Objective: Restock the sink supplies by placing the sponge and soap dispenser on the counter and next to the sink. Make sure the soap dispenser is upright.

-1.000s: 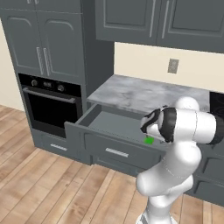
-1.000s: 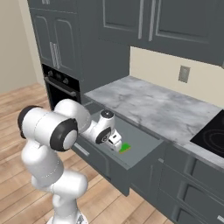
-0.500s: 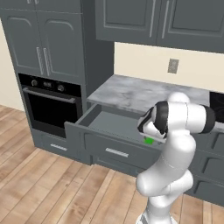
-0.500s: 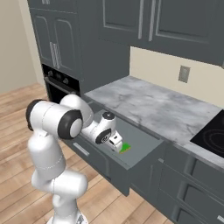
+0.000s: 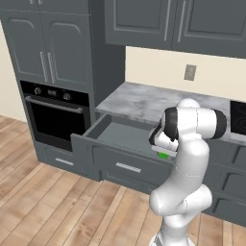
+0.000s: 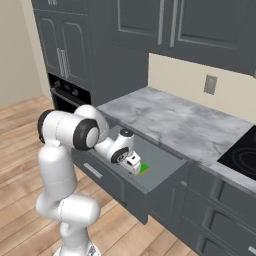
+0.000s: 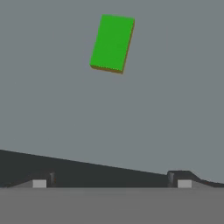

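The bright green sponge [image 7: 112, 43] lies flat on the floor of an open drawer [image 6: 167, 176], near its right end. In the base views the sponge [image 6: 144, 169] [image 5: 163, 155] peeks out just past my hand. My gripper [image 6: 135, 166] hangs low inside the drawer, pointing down beside the sponge without touching it. In the hand view my gripper [image 7: 111, 183] is open, its fingertips [image 7: 41, 182] wide apart with nothing between them, and the sponge sits ahead of them. The marble counter [image 5: 139, 103] runs behind the drawer. The soap dispenser and the sink are out of view.
The drawer's front panel [image 5: 103, 161] juts into the aisle under the counter [image 6: 175, 120]. A black oven [image 5: 55, 115] stands to the left and a cooktop [image 6: 242, 160] to the right. Dark upper cabinets [image 5: 158, 21] hang over the counter, with a wall outlet [image 6: 210, 84] below them.
My arm's elbow has lifted and swung over the drawer, while the hand has stayed low beside the sponge. The jaws are as wide as before, and the sponge has not moved.
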### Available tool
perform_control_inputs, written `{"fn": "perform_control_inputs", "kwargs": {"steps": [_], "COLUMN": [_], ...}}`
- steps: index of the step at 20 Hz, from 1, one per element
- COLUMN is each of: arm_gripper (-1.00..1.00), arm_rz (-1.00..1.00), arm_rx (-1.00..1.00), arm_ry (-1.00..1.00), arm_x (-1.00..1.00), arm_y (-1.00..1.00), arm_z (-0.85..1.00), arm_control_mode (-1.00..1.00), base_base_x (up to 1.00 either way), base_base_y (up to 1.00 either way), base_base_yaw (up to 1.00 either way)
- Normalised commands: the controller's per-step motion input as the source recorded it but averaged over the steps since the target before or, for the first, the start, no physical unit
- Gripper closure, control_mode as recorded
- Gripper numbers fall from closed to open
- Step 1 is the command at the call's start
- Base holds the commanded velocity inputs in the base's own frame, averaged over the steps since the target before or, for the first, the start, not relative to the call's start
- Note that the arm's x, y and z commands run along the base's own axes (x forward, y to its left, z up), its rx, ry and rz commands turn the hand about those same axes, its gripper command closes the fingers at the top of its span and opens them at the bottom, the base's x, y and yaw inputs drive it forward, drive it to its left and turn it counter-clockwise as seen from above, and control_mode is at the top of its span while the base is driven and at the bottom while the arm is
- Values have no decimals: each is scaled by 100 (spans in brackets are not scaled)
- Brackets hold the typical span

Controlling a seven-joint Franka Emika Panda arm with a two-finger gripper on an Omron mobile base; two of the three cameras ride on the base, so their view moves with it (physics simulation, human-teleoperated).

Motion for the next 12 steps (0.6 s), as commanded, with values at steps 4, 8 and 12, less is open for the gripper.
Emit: {"fn": "perform_control_inputs", "kwargs": {"steps": [4,8,12], "arm_gripper": [-100,-100,-100], "arm_rz": [4,5,4], "arm_rx": [5,9,9], "arm_ry": [4,1,1], "arm_x": [0,0,-15], "arm_y": [0,0,0], "arm_z": [-10,-3,-3], "arm_control_mode": [-100,-100,-100], "base_base_x": [0,0,0], "base_base_y": [0,0,0], "base_base_yaw": [0,0,0]}}
